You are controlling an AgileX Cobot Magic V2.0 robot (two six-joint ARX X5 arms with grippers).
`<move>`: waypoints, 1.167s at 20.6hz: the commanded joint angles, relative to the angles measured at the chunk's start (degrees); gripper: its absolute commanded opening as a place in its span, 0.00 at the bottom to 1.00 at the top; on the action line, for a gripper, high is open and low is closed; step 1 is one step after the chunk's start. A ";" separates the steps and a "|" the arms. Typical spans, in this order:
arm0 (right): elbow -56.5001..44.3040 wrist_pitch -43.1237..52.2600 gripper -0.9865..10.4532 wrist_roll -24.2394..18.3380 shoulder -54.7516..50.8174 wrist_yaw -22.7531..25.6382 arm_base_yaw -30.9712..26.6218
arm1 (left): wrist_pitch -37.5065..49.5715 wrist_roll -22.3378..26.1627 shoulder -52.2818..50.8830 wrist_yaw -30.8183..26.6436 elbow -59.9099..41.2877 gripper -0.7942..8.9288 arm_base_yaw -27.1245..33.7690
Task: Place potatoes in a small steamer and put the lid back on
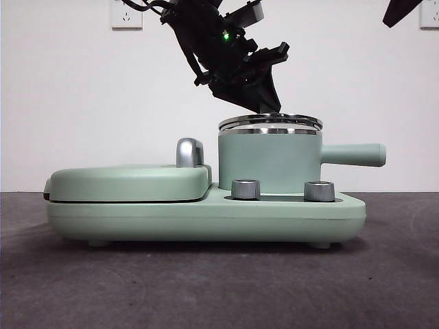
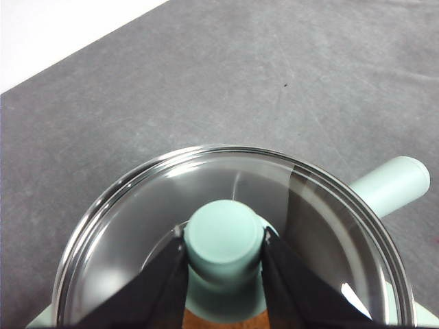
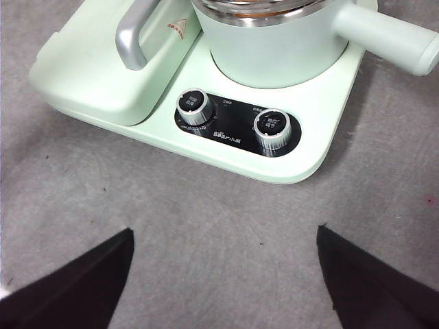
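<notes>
Lid: glass, seated on rim of small steamer, which stands on mint-green cooker base. Left gripper: jaws clamped on lid's knob. Potato: orange patch under the glass. Right gripper: jaws spread, empty, over the table.

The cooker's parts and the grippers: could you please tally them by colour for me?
Mint green: 4: base, griddle cover, steamer, lid knob.
Silver: 3: two dials, cover handle.
Black: 2: left gripper, right gripper.
Total: 9.
</notes>
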 commanded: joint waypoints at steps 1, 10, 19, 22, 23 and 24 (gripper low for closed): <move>0.24 0.55 0.46 0.61 0.33 0.22 0.39 | 0.02 3.61 2.08 2.05 1.38 0.10 -0.70; 0.24 0.55 0.46 0.59 0.33 0.07 0.42 | 0.76 6.36 2.25 5.25 1.38 0.10 0.02; 0.24 0.55 0.46 0.57 0.33 0.04 0.42 | -2.51 13.35 2.95 11.23 1.38 0.10 1.14; 0.24 0.59 0.46 0.57 0.33 0.07 0.39 | -3.74 14.60 2.95 8.39 1.38 0.10 1.36; 0.24 0.59 0.46 0.57 0.33 0.07 0.39 | -3.56 14.67 2.95 8.35 1.38 0.11 1.42; 0.24 0.57 0.46 0.57 0.33 0.07 0.39 | -3.04 14.84 2.97 8.63 1.38 0.11 1.53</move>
